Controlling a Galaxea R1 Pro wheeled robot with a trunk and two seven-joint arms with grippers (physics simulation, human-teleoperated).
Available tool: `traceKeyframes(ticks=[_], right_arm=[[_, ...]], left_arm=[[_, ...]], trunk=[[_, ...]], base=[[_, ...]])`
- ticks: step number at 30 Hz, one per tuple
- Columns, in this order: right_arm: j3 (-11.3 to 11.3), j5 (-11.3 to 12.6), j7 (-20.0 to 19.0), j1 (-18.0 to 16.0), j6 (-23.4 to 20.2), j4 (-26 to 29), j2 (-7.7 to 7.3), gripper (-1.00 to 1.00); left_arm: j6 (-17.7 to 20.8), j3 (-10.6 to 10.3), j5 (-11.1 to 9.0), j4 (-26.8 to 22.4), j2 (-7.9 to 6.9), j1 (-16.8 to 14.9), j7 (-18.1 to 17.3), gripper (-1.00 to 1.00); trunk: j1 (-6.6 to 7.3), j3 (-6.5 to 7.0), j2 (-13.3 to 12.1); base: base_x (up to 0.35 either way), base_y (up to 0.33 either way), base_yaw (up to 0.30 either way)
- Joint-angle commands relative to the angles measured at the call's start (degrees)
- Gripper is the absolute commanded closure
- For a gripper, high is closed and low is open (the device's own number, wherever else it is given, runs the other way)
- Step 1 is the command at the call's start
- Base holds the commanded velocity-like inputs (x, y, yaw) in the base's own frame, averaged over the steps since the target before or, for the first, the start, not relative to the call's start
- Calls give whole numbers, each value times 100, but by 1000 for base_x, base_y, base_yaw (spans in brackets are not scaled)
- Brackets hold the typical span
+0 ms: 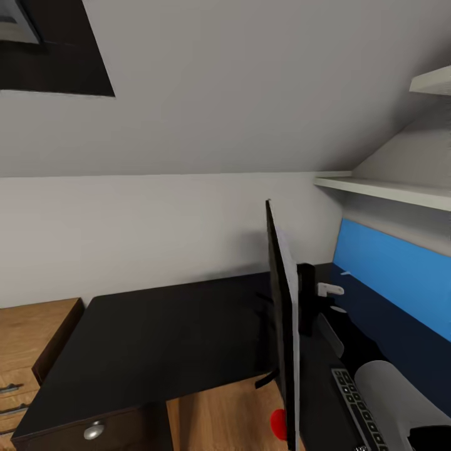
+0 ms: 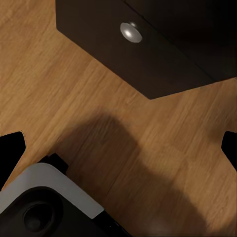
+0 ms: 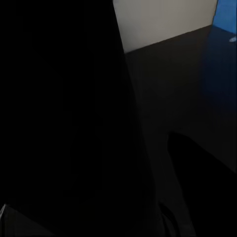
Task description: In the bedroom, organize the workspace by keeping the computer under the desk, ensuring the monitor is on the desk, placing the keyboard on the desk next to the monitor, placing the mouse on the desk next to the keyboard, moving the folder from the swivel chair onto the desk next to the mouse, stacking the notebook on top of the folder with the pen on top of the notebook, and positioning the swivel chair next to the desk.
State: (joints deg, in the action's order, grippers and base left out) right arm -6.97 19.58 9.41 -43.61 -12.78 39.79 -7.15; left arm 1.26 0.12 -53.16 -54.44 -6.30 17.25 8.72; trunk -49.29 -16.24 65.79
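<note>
Although every surface was checked, no brand, label or legible writing can be made out on anything in view.

At far left in the head view stands a wooden drawer unit (image 1: 25, 351) with grained fronts and slim metal pulls. Just beside it is the desk (image 1: 163, 338), a matte black slab with squared edges; its drawer (image 1: 94, 432) carries a round, polished metal knob (image 1: 94, 430). The left wrist view shows the same knob (image 2: 131, 31) on the black drawer front, above wood-plank floor (image 2: 74, 98) with a soft shadow across it. The left gripper (image 2: 118, 148) has its dark fingertips (image 2: 11, 148) at opposite edges of that picture, spread wide with nothing between them.

Right of centre, the monitor (image 1: 283, 326) is seen edge-on: a thin, flat black panel, roughly upright, raised above the desk's right portion. The right gripper (image 1: 316, 291) is against its back; whether the fingers are closed on it cannot be told. The right wrist view is mostly dark, the monitor (image 3: 59, 123) close against the lens.

A red rounded object (image 1: 277, 423) shows low beside the panel; its identity is unclear. The keyboard (image 1: 357, 407), with grey keys, lies on the dark surface at lower right, beside the robot's pale forearm. Farther right, a blue wall panel (image 1: 388, 275) sits under white shelves (image 1: 388, 188).
</note>
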Motion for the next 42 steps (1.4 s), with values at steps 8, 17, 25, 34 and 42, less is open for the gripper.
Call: traceKeyframes(ticks=[8,17,25,34,42], right_arm=[[-1,158,271,12,-146,601,129,100],[20,155,943,341,-1820,2381,267,100],[26,159,944,386,-2360,2793,223,100],[410,143,899,737,-3587,4182,184,100],[422,143,888,742,-3599,4195,187,100]], left_arm=[[13,-3,-25,-16,0,2,-2,-100],[57,-3,-39,-14,-3,3,-28,-100],[50,-3,-45,-14,-3,1,-28,-100],[55,-7,-12,-14,4,-1,-10,-100],[35,-12,-10,-14,6,0,29,-100]], trunk=[[0,-5,5],[0,-5,5],[0,-5,5],[0,-5,5],[0,-5,5]], base=[[-27,-11,0],[-195,147,-1],[-195,256,-191],[-193,172,-297],[-103,-50,-300]])
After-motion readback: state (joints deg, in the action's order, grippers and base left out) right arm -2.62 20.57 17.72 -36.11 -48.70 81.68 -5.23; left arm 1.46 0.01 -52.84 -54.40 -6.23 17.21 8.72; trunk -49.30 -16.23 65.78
